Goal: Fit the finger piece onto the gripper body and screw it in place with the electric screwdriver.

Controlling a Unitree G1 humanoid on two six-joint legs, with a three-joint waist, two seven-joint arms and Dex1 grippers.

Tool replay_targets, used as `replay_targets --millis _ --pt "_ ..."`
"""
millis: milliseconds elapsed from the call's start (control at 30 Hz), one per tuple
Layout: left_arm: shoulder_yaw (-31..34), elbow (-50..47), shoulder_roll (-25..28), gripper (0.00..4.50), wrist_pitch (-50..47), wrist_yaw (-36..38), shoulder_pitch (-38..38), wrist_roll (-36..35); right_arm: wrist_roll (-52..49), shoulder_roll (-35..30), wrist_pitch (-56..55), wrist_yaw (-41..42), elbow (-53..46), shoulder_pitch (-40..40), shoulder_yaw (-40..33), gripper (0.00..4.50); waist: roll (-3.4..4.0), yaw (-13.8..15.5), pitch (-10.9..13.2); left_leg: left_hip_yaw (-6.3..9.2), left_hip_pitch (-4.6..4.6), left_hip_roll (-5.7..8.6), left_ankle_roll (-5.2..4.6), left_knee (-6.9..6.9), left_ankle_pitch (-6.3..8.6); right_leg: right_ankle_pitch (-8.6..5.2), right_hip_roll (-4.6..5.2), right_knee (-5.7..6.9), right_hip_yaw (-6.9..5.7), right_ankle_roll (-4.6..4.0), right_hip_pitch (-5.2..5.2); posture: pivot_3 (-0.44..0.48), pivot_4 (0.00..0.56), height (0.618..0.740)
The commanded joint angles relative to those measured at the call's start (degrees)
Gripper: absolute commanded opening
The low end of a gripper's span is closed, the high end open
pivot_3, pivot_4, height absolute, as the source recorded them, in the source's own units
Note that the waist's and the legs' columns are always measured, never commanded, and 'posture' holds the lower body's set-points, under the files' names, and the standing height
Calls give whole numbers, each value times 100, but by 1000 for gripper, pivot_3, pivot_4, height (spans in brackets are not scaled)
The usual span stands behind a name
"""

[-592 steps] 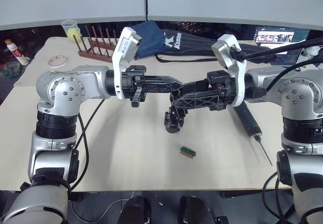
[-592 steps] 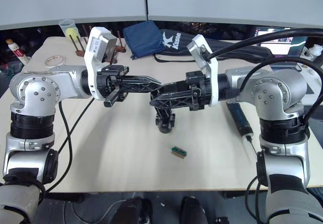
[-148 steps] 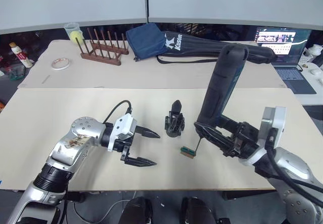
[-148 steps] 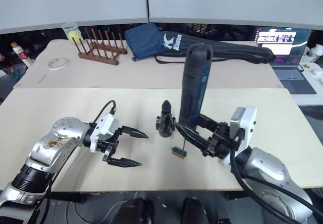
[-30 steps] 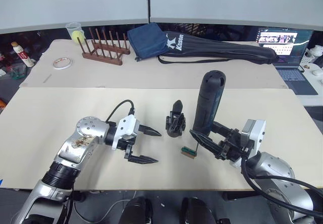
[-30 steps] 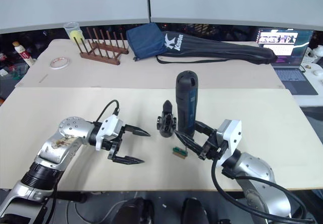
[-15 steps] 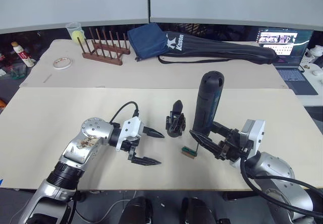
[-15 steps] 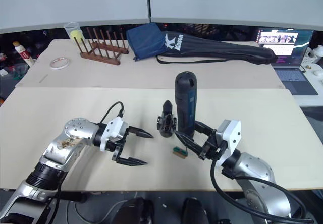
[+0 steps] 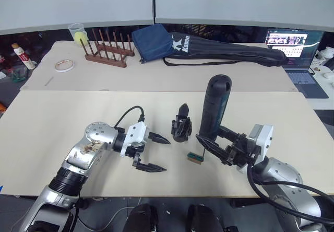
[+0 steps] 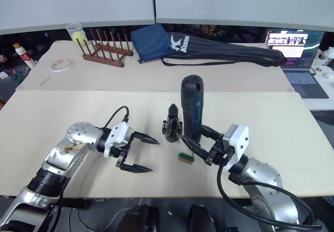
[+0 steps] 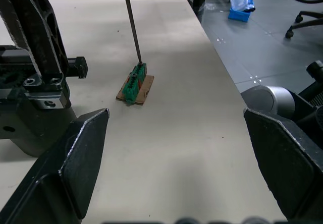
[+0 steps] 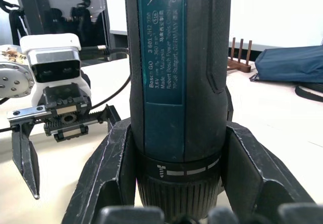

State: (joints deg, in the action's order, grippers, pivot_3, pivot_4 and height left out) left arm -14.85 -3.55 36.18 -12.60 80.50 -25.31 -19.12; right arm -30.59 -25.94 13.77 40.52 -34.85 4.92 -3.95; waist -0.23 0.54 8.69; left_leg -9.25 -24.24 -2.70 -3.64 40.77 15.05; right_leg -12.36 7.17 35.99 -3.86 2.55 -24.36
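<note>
The gripper body point(image 9: 181, 126) stands on the table's middle, with a pointed black finger rising from it; I cannot tell whether that is the finger piece. My right gripper point(image 9: 210, 139) is shut on the electric screwdriver point(image 9: 215, 106) and holds it upright. Its thin bit point(image 11: 132, 27) rests on a tiny green-and-red piece point(image 9: 195, 158). My left gripper point(image 9: 166, 154) hovers open and empty just left of the gripper body, and its fingers point(image 11: 75, 163) frame the green piece point(image 11: 135, 81). From the right wrist, the screwdriver point(image 12: 176, 82) sits between the fingers point(image 12: 111, 168).
On the rear table are a wooden rack point(image 9: 107, 51), a blue pouch point(image 9: 154, 41), a long black bag point(image 9: 229, 51), a tape roll point(image 9: 64, 65) and a laptop point(image 9: 295, 44). The table's front edge point(image 9: 167, 194) is close behind both grippers.
My left arm has moved lower, and its gripper has opened. The right gripper has moved lower and picked up the screwdriver.
</note>
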Motion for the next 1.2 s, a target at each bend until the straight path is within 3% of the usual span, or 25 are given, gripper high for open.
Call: replay_targets --millis 33,667,1000,1200 --pt "-16 -27 -20 4500 97 26 -109 22 -23 21 -234 27 -102 -24 -34 1913 0 0 0 0 0 0 0 0 0 0 0 0 0 0 0 0 150 740" --pt "100 6 59 4500 95 58 -66 -23 -446 -247 25 -196 -690 -156 -277 1913 0 0 0 0 -1 -1 0 0 0 0 0 0 0 0 -1 0 150 740" --pt "192 -14 107 4500 46 5 13 -87 -1138 -649 516 -460 -1119 -401 -634 1913 -1 3 0 1 -1 -1 -2 1 1 0 0 -1 0 0 0 0 150 740" --pt "368 48 154 4500 -100 -32 -47 -201 -1997 -1116 1023 -595 -1116 -1049 -932 1913 -1 0 1 1 -1 -2 -18 1 10 0 0 0 0 -1 -2 0 150 740"
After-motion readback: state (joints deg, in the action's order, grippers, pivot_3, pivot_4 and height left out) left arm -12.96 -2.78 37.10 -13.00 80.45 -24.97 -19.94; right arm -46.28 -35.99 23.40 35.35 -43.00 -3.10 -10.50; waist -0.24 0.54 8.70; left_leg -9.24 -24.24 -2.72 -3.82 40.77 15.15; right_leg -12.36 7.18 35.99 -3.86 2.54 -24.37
